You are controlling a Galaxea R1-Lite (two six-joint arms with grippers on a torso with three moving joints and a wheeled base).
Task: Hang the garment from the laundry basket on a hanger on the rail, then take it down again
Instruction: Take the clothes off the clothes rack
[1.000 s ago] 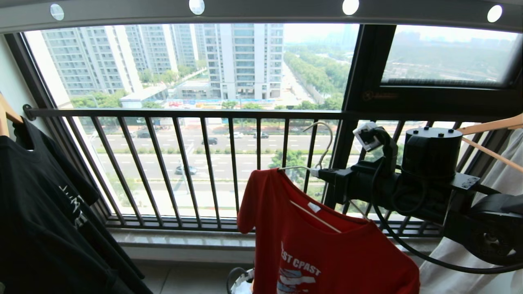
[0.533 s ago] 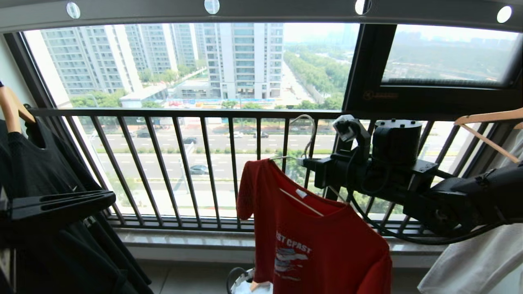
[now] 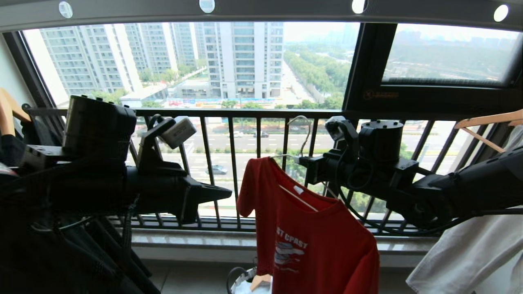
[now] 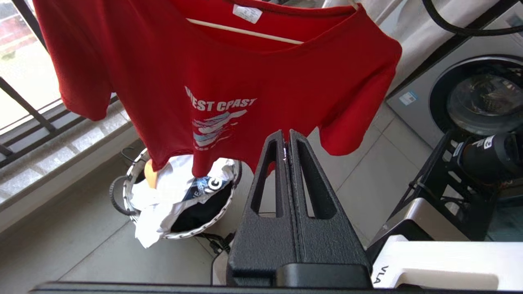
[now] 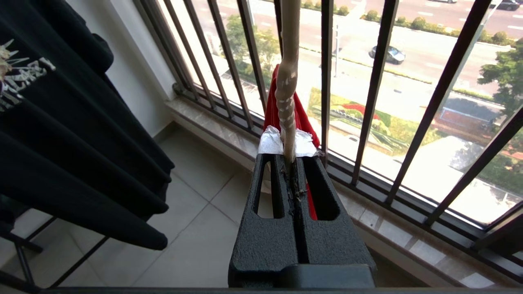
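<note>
Red garment [image 3: 314, 237] hangs on the hanger [image 3: 300, 134], grasped by the right pincer [image 3: 304, 161]; at its nine o'clock, the left pincer [image 3: 226, 195] is clenched, empty.

Hazy daylight floods through the window [image 3: 184, 61] ahead of my grippers, backlighting both arms into near-black silhouettes. The rail [image 3: 261, 10] overhead bows with wide-angle distortion. My left gripper [image 3: 222, 195] looms dark; the red garment [image 4: 220, 77] beyond it is evenly lit and sharp.
</note>
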